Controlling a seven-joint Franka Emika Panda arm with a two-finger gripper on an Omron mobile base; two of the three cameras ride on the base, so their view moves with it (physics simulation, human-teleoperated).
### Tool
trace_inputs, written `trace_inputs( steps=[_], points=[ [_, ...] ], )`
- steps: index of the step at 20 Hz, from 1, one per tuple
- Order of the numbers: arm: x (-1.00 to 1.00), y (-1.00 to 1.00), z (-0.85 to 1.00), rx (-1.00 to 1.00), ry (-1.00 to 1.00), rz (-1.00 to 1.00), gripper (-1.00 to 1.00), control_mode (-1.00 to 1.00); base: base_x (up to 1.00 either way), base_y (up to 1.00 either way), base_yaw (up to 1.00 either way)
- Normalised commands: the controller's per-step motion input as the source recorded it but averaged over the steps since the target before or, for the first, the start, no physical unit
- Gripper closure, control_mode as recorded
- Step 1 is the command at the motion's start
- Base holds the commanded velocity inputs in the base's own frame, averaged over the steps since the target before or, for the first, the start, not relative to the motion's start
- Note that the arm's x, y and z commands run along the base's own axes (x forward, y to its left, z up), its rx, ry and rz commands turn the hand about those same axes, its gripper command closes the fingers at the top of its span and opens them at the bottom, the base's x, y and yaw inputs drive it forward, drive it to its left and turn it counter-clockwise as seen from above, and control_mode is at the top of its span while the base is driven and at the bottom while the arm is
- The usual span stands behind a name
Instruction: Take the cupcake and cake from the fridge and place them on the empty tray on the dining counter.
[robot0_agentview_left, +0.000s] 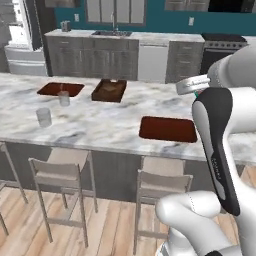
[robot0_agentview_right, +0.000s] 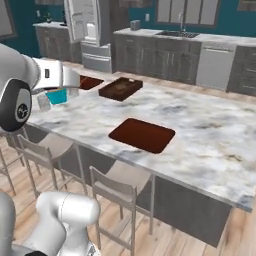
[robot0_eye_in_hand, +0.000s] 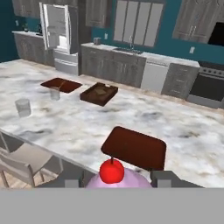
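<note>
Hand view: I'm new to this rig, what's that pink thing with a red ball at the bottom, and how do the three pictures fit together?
That is the cupcake, pink frosting with a red cherry, held in the gripper of a white robot arm. The hand view looks along the gripper. The other two pictures come from cameras behind the arm, left and right. In the right base view the cupcake's teal wrapper shows in the gripper. On the marble counter lie the empty tray just ahead, a deeper box tray, another flat tray and two glasses. The fridge stands open behind.
</note>
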Motion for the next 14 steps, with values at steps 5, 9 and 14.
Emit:
trace_inputs(
  steps=[5, 9, 14],
  points=[
    [0.00, 0.00, 0.00, 0.00, 0.00, 0.00, 1.00, 1.00, 0.62, 0.36, -0.54],
    [0.00, 0.00, 0.00, 0.00, 0.00, 0.00, 1.00, 1.00, 0.45, 0.36, -0.49],
    [0.00, 0.00, 0.00, 0.00, 0.00, 0.00, 1.00, 1.00, 0.41, 0.38, -0.21]
  ],
)
